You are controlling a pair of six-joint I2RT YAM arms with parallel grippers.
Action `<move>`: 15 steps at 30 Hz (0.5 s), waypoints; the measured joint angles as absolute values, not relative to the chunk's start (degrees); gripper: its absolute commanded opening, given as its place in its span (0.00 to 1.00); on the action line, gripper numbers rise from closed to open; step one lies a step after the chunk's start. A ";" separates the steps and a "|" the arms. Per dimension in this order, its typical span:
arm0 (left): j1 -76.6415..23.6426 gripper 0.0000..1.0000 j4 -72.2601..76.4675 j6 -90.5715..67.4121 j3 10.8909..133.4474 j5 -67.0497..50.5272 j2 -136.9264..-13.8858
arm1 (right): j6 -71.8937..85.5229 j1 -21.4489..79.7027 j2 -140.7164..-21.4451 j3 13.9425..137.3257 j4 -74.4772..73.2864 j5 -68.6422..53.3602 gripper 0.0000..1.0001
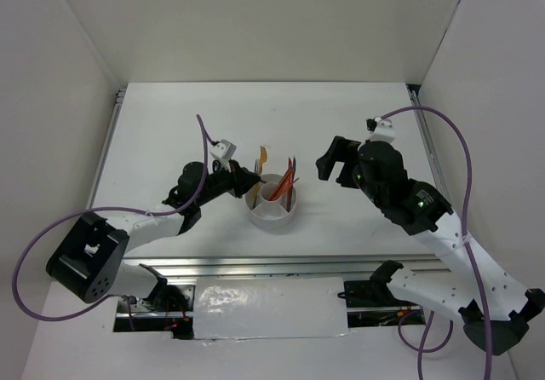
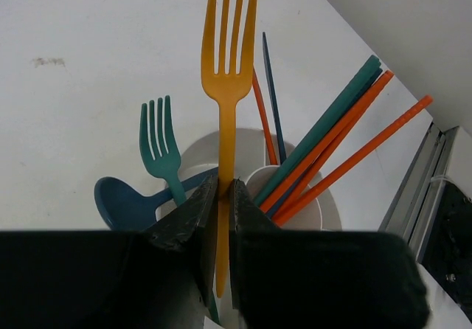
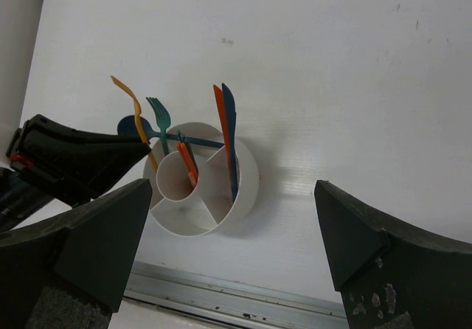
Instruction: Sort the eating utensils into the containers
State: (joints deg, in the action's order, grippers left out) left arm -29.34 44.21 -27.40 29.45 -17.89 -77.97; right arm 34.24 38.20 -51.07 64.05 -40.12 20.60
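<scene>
Pinching the orange fork (image 2: 227,71) low on its handle, we see the left gripper (image 2: 220,196) clamped on it. It's light, thin, slick and probably bendy. Its handle dips over the white holder (image 1: 271,216). The right gripper (image 1: 334,165) is spread wide and empty.

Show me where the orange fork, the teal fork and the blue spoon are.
orange fork (image 2: 227,87): left wrist view, solid part just below its tines.
teal fork (image 2: 165,165): left wrist view, base of its tines.
blue spoon (image 2: 122,205): left wrist view, middle of its bowl.
</scene>
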 measured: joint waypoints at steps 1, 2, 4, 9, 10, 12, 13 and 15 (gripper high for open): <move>-29.41 0.24 44.10 -27.38 29.45 -17.87 -77.97 | 34.22 38.20 -51.07 64.05 -40.12 20.60 1.00; -29.41 0.28 43.83 -27.33 29.45 -17.85 -77.97 | 34.22 38.20 -51.07 64.05 -40.12 20.60 1.00; -29.43 0.35 43.05 -27.16 29.45 -17.80 -77.91 | 34.22 38.20 -51.07 64.05 -40.12 20.58 1.00; -29.45 0.44 40.47 -26.92 29.45 -17.12 -77.06 | 34.22 38.20 -51.31 64.05 -40.07 20.32 1.00; -29.45 0.44 40.07 -26.89 29.45 -16.97 -76.82 | 34.22 38.20 -51.48 64.05 -40.05 20.18 1.00; -29.45 0.45 39.24 -26.81 29.45 -16.73 -76.23 | 34.26 38.20 -52.03 64.05 -40.01 19.55 1.00; -29.45 0.45 38.65 -26.72 29.45 -16.67 -75.83 | 34.35 38.20 -52.38 64.05 -40.01 19.11 1.00; -29.45 0.44 37.21 -26.39 29.56 -16.64 -74.72 | 34.74 38.20 -53.04 63.83 -39.81 18.06 1.00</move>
State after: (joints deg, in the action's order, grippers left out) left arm -29.45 37.21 -26.39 29.56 -16.64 -74.72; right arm 34.74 38.20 -53.04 63.83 -39.81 18.06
